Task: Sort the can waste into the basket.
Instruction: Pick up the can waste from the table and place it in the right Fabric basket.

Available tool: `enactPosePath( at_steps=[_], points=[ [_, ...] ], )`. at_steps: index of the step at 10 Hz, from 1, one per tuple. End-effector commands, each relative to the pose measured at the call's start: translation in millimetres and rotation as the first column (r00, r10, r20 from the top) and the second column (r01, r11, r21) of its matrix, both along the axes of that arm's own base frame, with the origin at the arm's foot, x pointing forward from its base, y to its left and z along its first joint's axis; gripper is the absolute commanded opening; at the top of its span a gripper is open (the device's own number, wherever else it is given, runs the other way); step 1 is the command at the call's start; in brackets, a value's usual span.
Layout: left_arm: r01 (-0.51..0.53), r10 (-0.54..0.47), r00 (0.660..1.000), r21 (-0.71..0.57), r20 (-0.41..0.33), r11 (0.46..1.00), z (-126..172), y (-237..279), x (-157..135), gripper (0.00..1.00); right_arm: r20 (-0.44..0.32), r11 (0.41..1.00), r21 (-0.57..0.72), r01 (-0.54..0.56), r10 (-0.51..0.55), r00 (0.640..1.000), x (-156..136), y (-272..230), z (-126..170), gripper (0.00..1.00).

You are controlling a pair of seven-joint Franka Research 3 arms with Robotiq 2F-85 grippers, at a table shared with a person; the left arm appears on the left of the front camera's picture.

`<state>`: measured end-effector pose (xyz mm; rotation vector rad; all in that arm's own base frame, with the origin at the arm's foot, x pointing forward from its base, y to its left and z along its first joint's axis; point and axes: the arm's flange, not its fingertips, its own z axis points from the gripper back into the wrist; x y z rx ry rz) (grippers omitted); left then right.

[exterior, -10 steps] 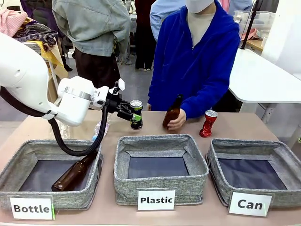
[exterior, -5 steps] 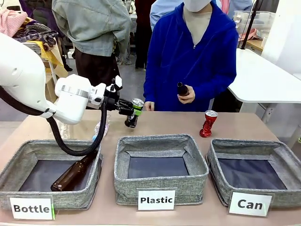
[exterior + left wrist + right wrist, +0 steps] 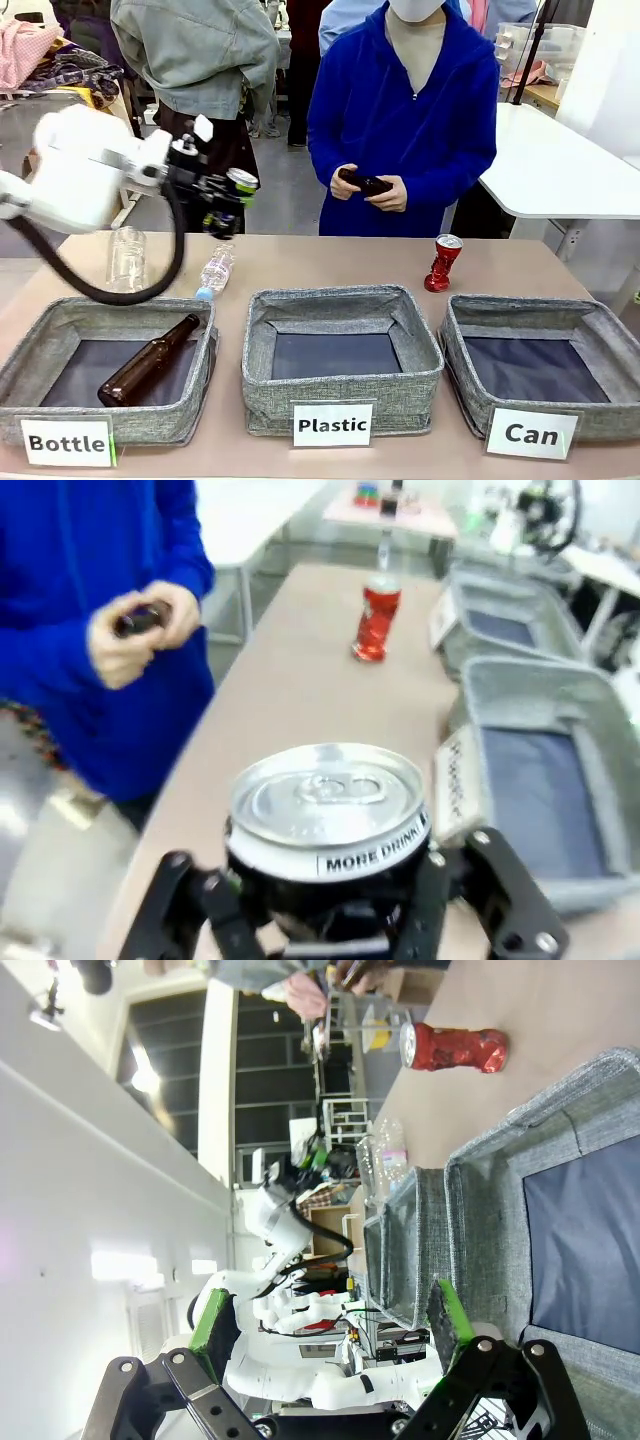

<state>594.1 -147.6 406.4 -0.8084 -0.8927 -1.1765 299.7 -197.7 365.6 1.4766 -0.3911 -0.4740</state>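
Checker: Where is the black can (image 3: 236, 196) seen, and by what is it held?

Observer: It is clamped between the fingers of the left gripper (image 3: 228, 203), which are pressed against its dark sides. It is held in the air over the left rear part of the table (image 3: 300, 262). A clear plastic bottle (image 3: 214, 272) is laid flat on the table below it.

Checker: Which way is it pointed?

Observer: Its long axis is tilted off upright. In the front view the silver top (image 3: 328, 798) is turned up and toward picture right, and the base is lowered toward picture left. In the left wrist view that top is faced almost straight at the camera, with a finger seen at either side.

Checker: And the red can (image 3: 443, 262)?

Observer: It is stood upright on the table, long axis vertical, silver top up, waist pinched. It is placed just behind the gap between the basket labelled "Plastic" (image 3: 270, 400) and the basket labelled "Can" (image 3: 600, 415). No contact with either is seen. The black can is kept well apart from the basket labelled "Can".

Checker: What is noted of the right gripper (image 3: 330, 1335)?

Observer: Its jaws are spread wide and nothing is held between the green pads (image 3: 214, 1328). Grey basket fabric is seen beyond them.

Checker: Anything at the far side?

Observer: A brown bottle (image 3: 362, 182) is held level in the person's hands (image 3: 388, 192).
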Motion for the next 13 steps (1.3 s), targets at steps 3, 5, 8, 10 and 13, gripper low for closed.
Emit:
enactPosePath(
  at_steps=[3,5,8,10,13],
  points=[
    [0.426,-0.38,0.897,0.214,-0.228,0.879,76.9,41.2,-82.2,0.0,0.019,1.0,0.01,0.004,-0.005,1.0,1.0,0.2,2.2,1.0],
    [0.705,-0.583,0.696,0.244,-0.42,0.666,82.2,43.9,-101.1,0.0,0.019,1.0,0.01,0.004,-0.005,1.0,1.0,0.2,2.2,1.0],
    [0.526,-0.441,0.831,0.221,-0.338,0.821,76.4,41.1,-121.6,0.0,0.019,1.0,0.01,0.004,-0.005,1.0,1.0,0.2,2.2,1.0],
    [0.651,-0.587,0.751,0.184,-0.303,0.737,81.6,31.1,-122.7,0.0,0.019,1.0,0.01,0.004,-0.005,1.0,1.0,0.2,2.2,1.0],
    [0.542,-0.518,0.839,0.319,-0.164,0.778,167.9,188.6,-164.2,0.0,0.019,1.0,0.01,0.004,-0.005,1.0,1.0,0.2,2.2,1.0]
  ],
)
